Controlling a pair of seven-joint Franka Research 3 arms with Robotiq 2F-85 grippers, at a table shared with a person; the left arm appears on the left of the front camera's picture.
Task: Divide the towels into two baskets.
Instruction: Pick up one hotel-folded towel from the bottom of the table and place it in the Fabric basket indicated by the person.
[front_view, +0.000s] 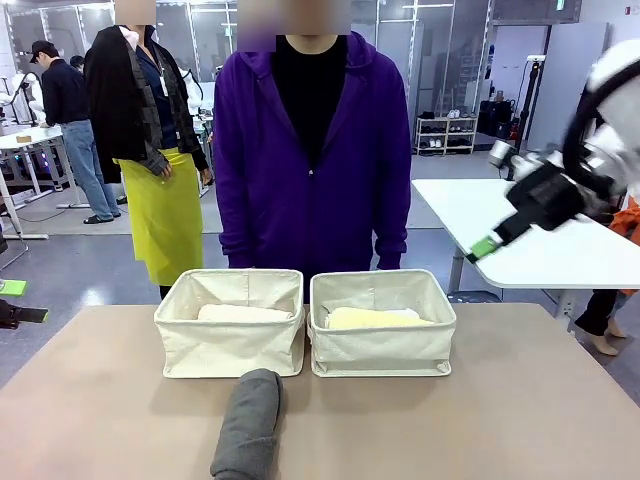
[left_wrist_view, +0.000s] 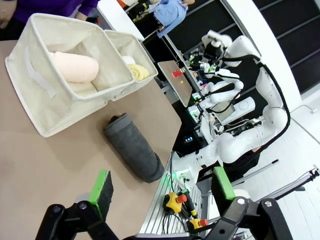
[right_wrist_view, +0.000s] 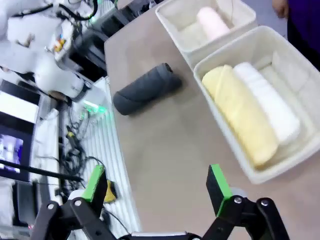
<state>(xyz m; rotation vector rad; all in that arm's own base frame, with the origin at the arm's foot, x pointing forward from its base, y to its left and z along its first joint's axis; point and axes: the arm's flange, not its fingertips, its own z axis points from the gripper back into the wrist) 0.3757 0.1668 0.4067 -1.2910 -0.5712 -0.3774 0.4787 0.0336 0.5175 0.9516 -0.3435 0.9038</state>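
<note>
Since three of four towels sit in baskets, only one is left to place. Left gripper (left_wrist_view: 162, 186) is spread wide, empty. Left basket (front_view: 230, 345) holds the pink towel (left_wrist_view: 75, 67) alone; grey towel (front_view: 248, 425) lies on the table just in front of it and probably belongs there. Right basket (front_view: 380, 350) has yellow towel (front_view: 370, 318) beside white towel (right_wrist_view: 267, 102). Right gripper (front_view: 485, 247) hangs wide, empty, up right. Person (front_view: 310, 170) stands close behind; only the basket wall is in the way.
</note>
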